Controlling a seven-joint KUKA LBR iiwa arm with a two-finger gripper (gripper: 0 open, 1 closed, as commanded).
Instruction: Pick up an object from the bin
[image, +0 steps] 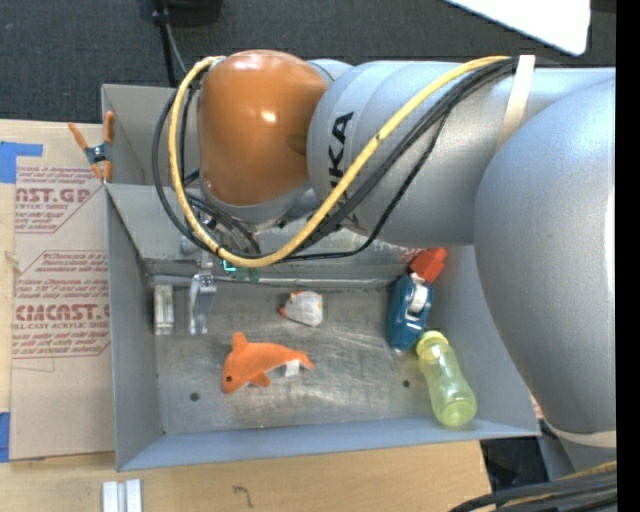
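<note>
**Gripper open and empty at the left end of the bin**

Where the arm reaches in from the right of my camera view, the gripper (182, 308) hangs low at the left end of the grey metal bin (135, 340). It sits beneath the rounded orange wrist cover (255, 125) and the loop of yellow cable (180, 190). Its two metal fingers (163, 310) stand well apart, side by side and pointing down. I see only bare bin floor between them, so the tool has hold of nothing. From here I cannot tell whether the fingertips touch the floor or stop just above it.

Four loose things lie in the bin, none of them heaped. Nearest the gripper is an orange plastic toy fish (262, 362), lying on its side on the floor. It is toward the front of the bin and to the right of the fingers, clear of both. Behind the fish, near the middle of the floor, sits a small crumpled white lump with an orange edge (303, 308).

At the right end, a dark blue bottle with a white collar and red cap (406, 318) lies against the arm's side of the bin. Just in front of it a translucent yellow-green plastic bottle (447, 385) lies on its side, its neck close to the blue one.

The fingers are round none of these. The fish is the closest candidate for picking.
</note>
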